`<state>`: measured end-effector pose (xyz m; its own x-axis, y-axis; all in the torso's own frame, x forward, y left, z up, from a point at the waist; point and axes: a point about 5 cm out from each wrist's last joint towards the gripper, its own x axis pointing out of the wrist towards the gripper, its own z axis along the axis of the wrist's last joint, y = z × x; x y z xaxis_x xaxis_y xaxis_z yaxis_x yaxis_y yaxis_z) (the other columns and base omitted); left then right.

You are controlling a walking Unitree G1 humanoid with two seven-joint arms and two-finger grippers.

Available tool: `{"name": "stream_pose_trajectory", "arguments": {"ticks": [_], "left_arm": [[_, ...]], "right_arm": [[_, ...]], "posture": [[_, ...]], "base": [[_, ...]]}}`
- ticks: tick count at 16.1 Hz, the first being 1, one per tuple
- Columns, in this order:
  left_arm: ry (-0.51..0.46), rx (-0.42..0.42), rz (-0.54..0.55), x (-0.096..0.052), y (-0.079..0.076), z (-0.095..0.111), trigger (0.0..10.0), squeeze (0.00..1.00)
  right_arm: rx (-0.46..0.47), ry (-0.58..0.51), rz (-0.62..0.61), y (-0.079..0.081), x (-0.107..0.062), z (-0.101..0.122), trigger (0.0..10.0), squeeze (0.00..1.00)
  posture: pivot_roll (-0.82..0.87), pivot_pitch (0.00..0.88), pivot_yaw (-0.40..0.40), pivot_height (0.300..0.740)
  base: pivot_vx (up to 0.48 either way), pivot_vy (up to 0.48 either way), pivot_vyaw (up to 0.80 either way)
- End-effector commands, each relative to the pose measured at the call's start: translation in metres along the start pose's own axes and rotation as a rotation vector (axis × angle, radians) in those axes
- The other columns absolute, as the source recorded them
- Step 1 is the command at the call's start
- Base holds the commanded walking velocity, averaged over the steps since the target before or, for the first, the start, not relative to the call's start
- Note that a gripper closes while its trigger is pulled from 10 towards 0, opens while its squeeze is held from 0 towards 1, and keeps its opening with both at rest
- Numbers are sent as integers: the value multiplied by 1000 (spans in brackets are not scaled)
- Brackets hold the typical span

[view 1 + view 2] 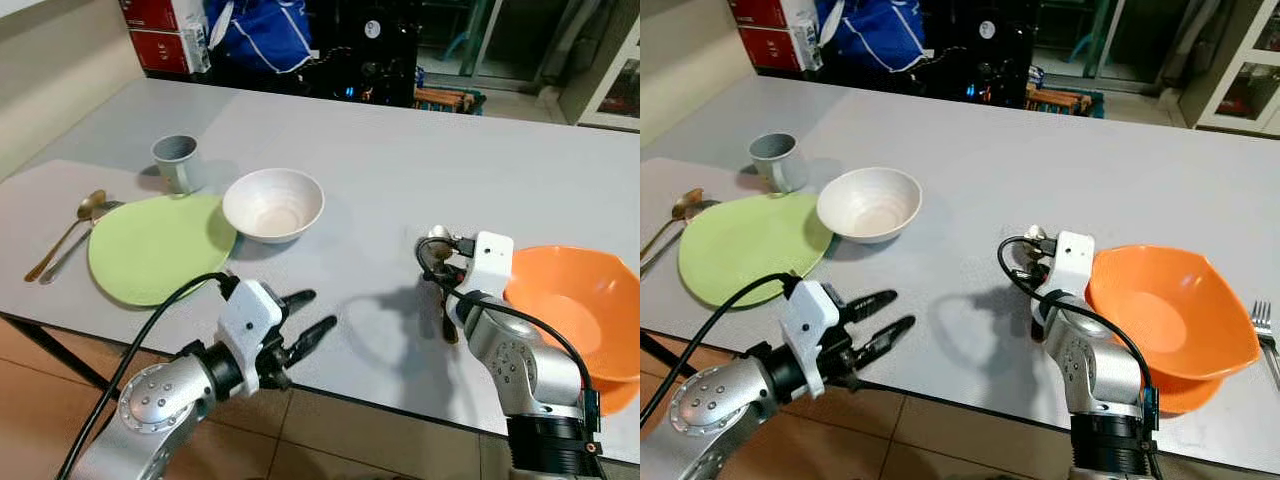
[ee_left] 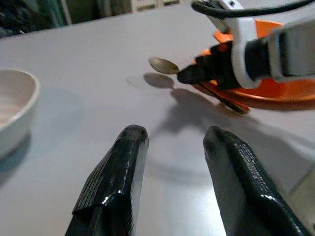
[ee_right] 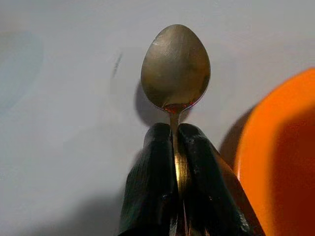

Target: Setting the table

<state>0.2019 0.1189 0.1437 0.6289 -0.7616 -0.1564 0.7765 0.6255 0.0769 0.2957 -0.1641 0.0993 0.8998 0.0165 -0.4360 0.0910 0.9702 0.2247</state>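
My right gripper (image 3: 174, 133) is shut on the handle of a gold spoon (image 3: 175, 66). It holds the spoon low over the grey table (image 1: 400, 160), just left of an orange bowl (image 1: 575, 300), and the spoon's bowl (image 1: 437, 233) points away from me. My left gripper (image 1: 315, 310) hovers open over the table's near edge with nothing between its fingers (image 2: 123, 162). A green plate (image 1: 150, 250) lies at the left, with a white bowl (image 1: 273, 203) touching its far right rim and a grey cup (image 1: 176, 160) behind it. A second gold spoon (image 1: 75, 228) and another utensil lie left of the plate.
A fork (image 1: 1265, 325) lies right of the orange bowl. The table's near edge (image 1: 380, 400) runs under both arms, with tiled floor below. Red boxes (image 1: 160, 35) and a blue bag (image 1: 265, 30) stand beyond the far side.
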Motion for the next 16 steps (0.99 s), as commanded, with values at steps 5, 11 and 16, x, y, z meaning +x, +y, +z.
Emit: {"name": "stream_pose_trajectory", "arguments": {"ticks": [5, 11, 16], "left_arm": [[56, 14, -117, -15, -3, 1, 10000, 0], [131, 44, -141, -37, 10, -7, 10000, 0], [126, 64, -143, -44, 19, -3, 10000, 0]], "right_arm": [[20, 0, -20, 3, 3, -5, 10000, 0], [5, -21, -35, 3, 1, -5, 10000, 0], [-9, -26, -32, 4, 0, -4, 10000, 0]], "posture": [[66, 59, 9, 740], [69, 49, 8, 740], [69, 56, 11, 740]], "base": [[0, 0, 0], [0, 0, 0], [0, 0, 0]]}}
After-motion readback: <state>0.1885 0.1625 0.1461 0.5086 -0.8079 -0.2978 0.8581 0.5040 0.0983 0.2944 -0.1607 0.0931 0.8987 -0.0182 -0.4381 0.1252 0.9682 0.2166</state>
